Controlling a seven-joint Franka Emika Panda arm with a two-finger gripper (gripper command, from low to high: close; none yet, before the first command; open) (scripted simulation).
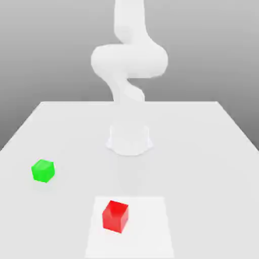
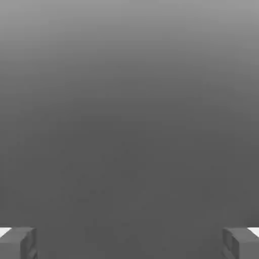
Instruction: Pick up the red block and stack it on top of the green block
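Spreading wide, the two-finger gripper (image 2: 129,243) holds nothing; its grey fingertips (image 2: 17,243) stand far apart over plain grey ground in the hand view. No writing or label can be read anywhere. On the flat white table (image 1: 202,152), the small matte bright red cube (image 1: 115,216) rests on a paler square patch (image 1: 152,227), uncovered. The small matte bright green cube (image 1: 43,170) sits well apart, toward the exterior view's left. The white robot arm (image 1: 129,60) rises behind both.

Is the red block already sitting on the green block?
No, the red block rests on the table, apart from the green block.
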